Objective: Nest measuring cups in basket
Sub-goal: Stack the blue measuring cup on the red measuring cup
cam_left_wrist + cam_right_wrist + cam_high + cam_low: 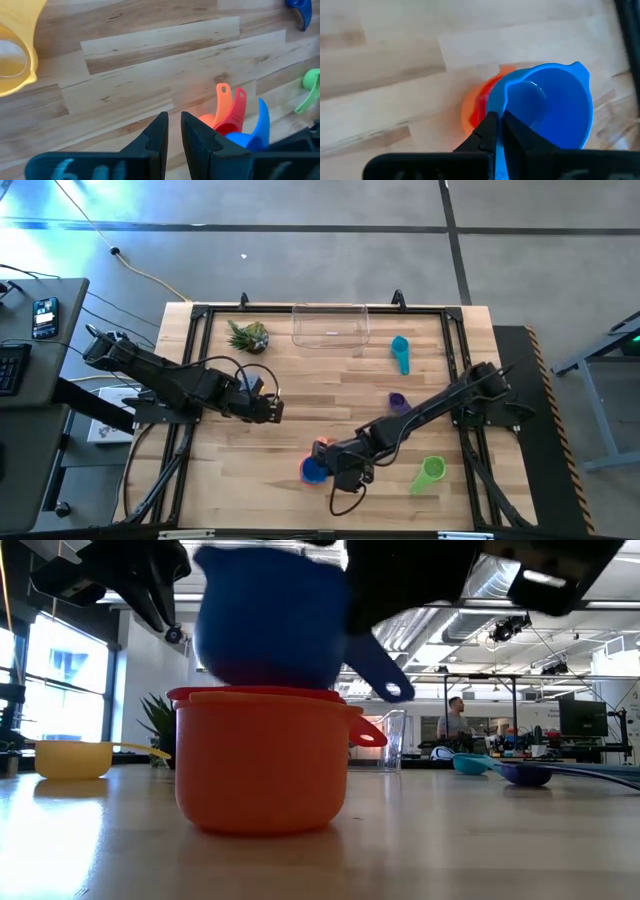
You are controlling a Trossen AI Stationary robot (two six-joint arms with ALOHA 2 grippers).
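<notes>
Right gripper [498, 131] works near the table's front edge, fingers pinched shut on the rim of the blue measuring cup [545, 107], which hangs just above the red cup [255, 693] nested inside the orange cup [262, 760]; whether blue touches red cannot be told. Left gripper [173, 134] waits toward the table's left side, fingers nearly closed with a thin gap, holding nothing; the yellow cup [14, 47] lies close to it. Teal cup [401, 352], purple cup [398, 401] and green cup [429, 473] lie apart on the right half. The clear basket [330, 325] sits empty at the back edge, a small spiky plant [248, 335] beside it. The cups look light, stiff, smooth plastic, likely to slip or tip if nudged; the thin rim wall or flat handle seems the sound hold. Table [300, 390] is pale wood planking in a dark frame. Beyond lies an open workshop, a person [455, 720] far off.
</notes>
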